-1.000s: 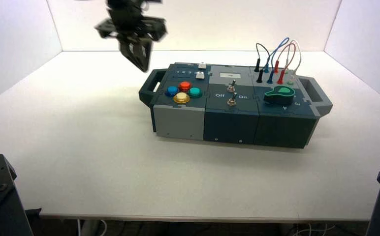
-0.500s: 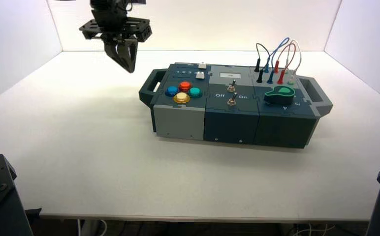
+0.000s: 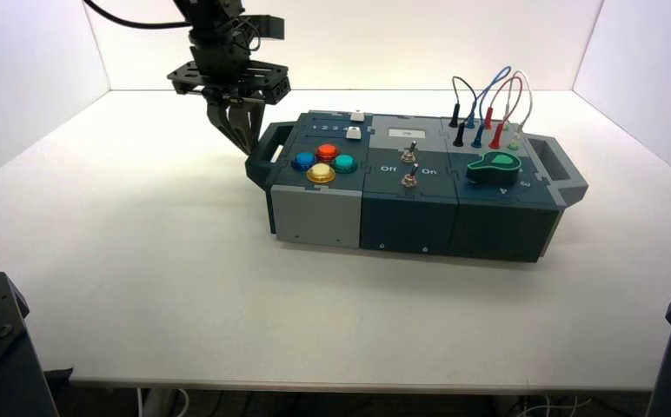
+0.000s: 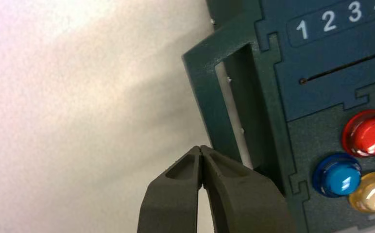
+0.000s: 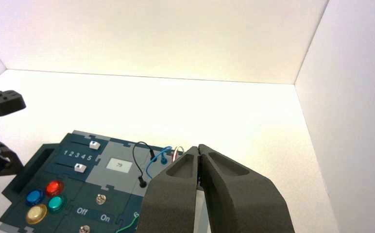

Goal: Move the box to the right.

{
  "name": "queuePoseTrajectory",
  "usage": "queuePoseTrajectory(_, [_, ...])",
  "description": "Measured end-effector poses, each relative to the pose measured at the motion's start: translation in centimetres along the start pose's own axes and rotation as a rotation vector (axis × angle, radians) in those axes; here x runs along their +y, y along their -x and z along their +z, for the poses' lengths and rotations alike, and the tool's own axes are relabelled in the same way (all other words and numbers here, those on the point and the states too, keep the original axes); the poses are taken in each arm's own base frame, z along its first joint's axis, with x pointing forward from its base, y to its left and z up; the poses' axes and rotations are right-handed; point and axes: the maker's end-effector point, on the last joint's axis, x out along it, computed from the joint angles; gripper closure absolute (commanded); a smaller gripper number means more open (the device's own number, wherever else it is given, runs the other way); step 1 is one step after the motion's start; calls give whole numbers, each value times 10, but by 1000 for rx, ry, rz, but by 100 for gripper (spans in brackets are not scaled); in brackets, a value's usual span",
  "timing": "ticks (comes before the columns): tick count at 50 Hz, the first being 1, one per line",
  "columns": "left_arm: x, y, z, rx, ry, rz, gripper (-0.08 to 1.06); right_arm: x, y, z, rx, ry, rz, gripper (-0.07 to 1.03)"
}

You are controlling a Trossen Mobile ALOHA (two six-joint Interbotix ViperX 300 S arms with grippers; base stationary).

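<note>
Left gripper [image 4: 200, 148], upper left of the high view, closed on nothing beside the box [image 3: 408, 224] — lining up; next, push right. Right gripper [image 5: 198, 148], lower right — parked, fingers together.

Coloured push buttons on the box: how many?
4, in a cluster at the box's left end: blue, red, green, yellow. None looks hidden.

Box: I find it on the table [image 3: 167, 304], before the back wall [image 3: 341, 43].
Left handle [image 3: 258, 161]: on the box's left end; my left gripper [image 3: 249, 149] is beside it.
Push buttons [image 3: 323, 163]: on the top's left part, clustered, sliders [image 3: 354, 125] behind them.
Toggle switches [image 3: 409, 165]: mid-top, one before the other, display [image 3: 406, 133] behind.
Knob [image 3: 494, 168]: right of the switches, looped wires [image 3: 499, 95] behind.
Right handle [image 3: 558, 165]: on the right end.
</note>
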Motion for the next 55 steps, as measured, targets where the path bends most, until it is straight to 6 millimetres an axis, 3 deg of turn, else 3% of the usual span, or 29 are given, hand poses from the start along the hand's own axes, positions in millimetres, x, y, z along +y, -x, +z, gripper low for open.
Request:
queuePoseTrajectory(18, [-8,-4,12,-3,-17,-7,101,0,0,0,0,-9,3,99])
queuePoseTrajectory(40, [-63,-8,27,-1,-116,-54,101,1,0,1,-6,-13,5,98])
queuePoseTrajectory(55, [-60,-7,29,-5,-108,-53,101,1,0,1,-7,-13,5,98])
